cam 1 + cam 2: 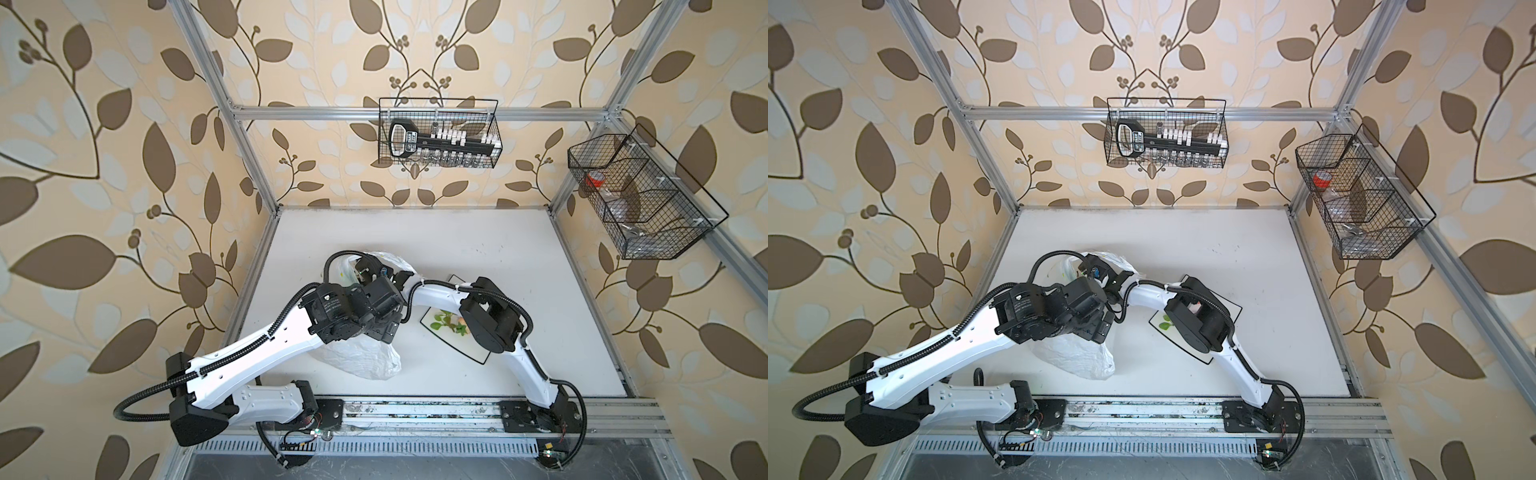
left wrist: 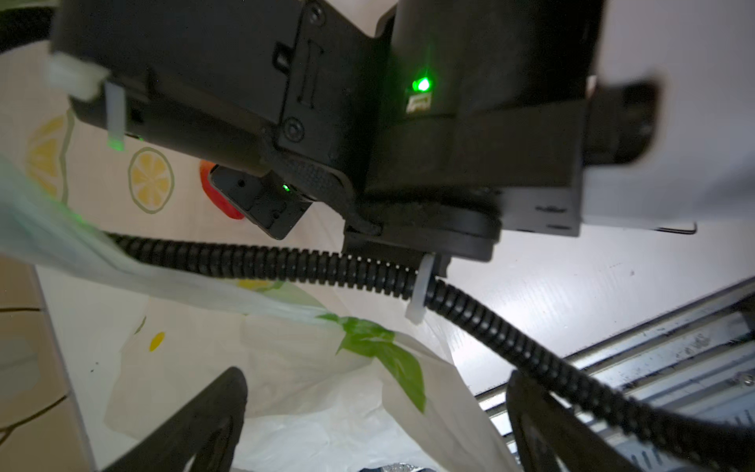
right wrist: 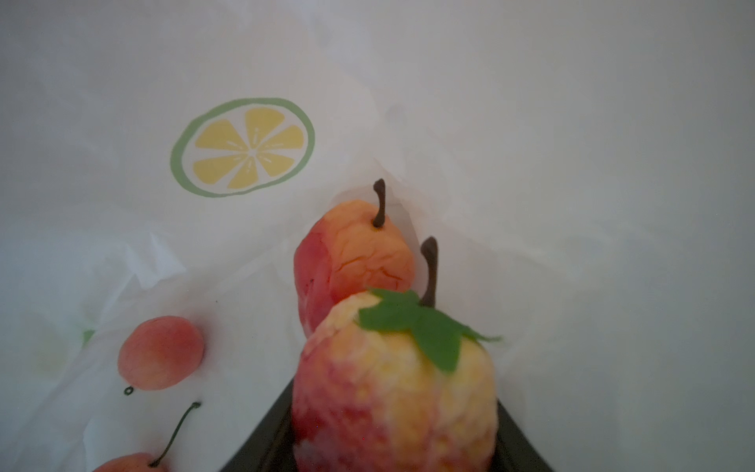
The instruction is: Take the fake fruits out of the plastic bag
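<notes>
Progress: partway, as I judge it. A green leafy plastic sprig (image 1: pixel 446 323) with a pinkish piece beside it is already lying on the square white black-rimmed plate (image 1: pixel 473 350), outside the bag and well apart from both grippers.
Bag: the thin crinkly white plastic bag (image 1: pixel 361 359), printed with yellow lemon slices, is lying on the table and enclosing the right gripper's tip.
Right gripper (image 3: pixel 390 449): reaching inside the bag, with its black jaws pinching a red-and-yellow fake fruit with green leaf and brown stem (image 3: pixel 392 380).
Left gripper (image 2: pixel 376 421): fingers are standing spread wide just above the bag's crumpled film, gripping nothing.
Remaining in bag: an orange-red stemmed fruit (image 3: pixel 359 261) is sitting just beyond the held one. A small pinkish peach (image 3: pixel 161 353) is lying off to the right gripper's side, and a small red fruit on a thin stalk (image 3: pixel 130 464) is showing at the frame edge.
Outlook: the pinched fruit is not yet out, and at least three more are waiting.
</notes>
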You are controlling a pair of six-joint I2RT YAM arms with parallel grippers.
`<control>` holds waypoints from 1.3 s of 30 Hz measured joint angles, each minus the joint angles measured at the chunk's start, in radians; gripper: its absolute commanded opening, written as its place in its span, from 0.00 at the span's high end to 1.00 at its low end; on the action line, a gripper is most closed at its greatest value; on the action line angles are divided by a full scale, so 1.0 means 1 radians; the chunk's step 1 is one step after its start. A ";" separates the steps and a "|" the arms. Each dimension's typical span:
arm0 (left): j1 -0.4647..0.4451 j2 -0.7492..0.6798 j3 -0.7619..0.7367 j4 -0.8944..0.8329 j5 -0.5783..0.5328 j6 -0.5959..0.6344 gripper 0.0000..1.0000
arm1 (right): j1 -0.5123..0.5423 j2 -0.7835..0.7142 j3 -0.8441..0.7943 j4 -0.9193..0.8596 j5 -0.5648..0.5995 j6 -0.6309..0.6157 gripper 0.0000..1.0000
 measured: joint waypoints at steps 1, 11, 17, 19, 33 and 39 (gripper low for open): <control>0.000 0.003 0.000 -0.007 0.000 -0.007 0.01 | 0.000 0.000 0.000 0.000 0.000 0.000 0.61; -0.065 -0.108 0.010 0.017 0.061 -0.127 0.01 | 0.000 0.000 0.000 0.000 -0.004 0.004 0.61; -0.192 -0.060 0.059 -0.022 0.031 -0.237 0.01 | 0.000 0.000 0.000 0.000 -0.003 0.005 0.61; -0.211 -0.031 0.070 -0.065 0.004 -0.270 0.01 | 0.000 0.000 0.000 0.000 -0.003 0.005 0.61; -0.224 0.082 0.109 -0.236 -0.100 -0.368 0.01 | 0.000 0.000 0.000 0.001 -0.007 0.014 0.60; -0.224 0.093 0.085 -0.316 -0.127 -0.433 0.17 | 0.000 0.000 0.000 0.002 -0.007 0.014 0.61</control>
